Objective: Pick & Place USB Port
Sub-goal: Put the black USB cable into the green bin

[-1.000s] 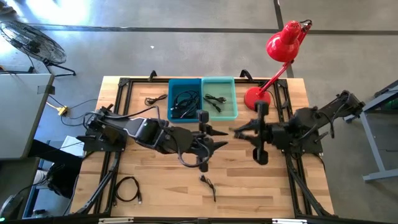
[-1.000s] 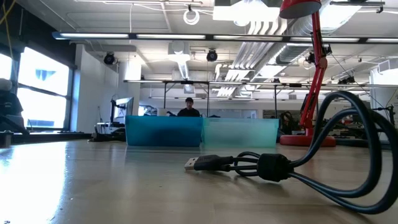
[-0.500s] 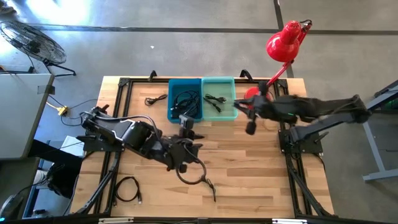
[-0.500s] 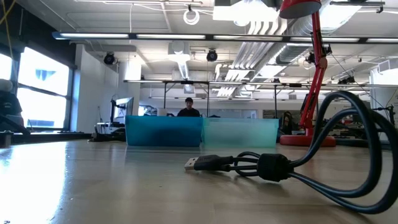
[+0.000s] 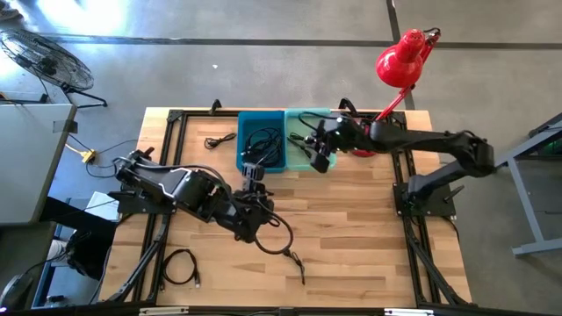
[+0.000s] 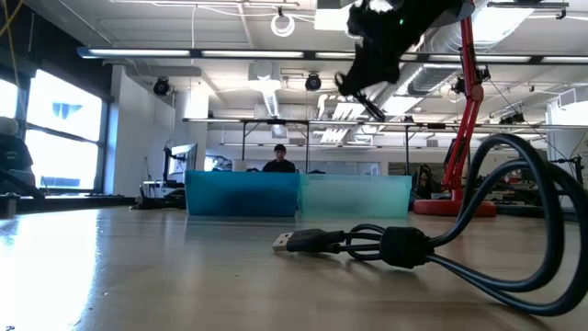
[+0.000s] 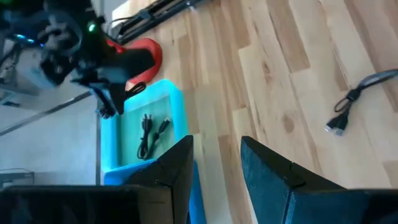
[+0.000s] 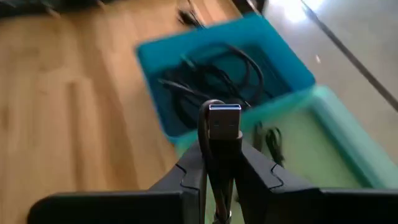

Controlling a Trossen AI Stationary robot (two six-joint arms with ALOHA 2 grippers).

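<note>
My right gripper point(image 5: 318, 156) hovers over the light green bin point(image 5: 307, 113), shut on a black USB cable whose silver plug point(image 8: 224, 121) stands up between the fingers; in the low view it is high above the bins point(image 6: 372, 64). The blue bin point(image 5: 262, 115) beside it holds several black cables. My left gripper point(image 5: 255, 177) is open above the table's middle, near the blue bin's near wall, with nothing between its fingers point(image 7: 216, 152). Another black USB cable point(image 5: 285, 246) lies looped on the table near the near edge. My right gripper pinches the black cable between its two fingers just behind the plug point(image 8: 219, 146). The silver plug sticks out past the fingertips point(image 8: 193, 158). The cable is lifted clear above the light green bin, and a thin end point(image 6: 366, 99) trails below the gripper.
A red desk lamp point(image 5: 399, 66) stands at the far right, its base right behind my right arm. A small cable point(image 5: 215, 140) lies left of the blue bin and a coiled one point(image 5: 180, 265) near the near left corner. Bare wood lies on the near right.
My right gripper has swung from the table's middle toward the far edge, down over the light green bin, carrying the cable, and has come into the low view. My left gripper has drawn back toward the table's left. The looped cable lies on the table.
</note>
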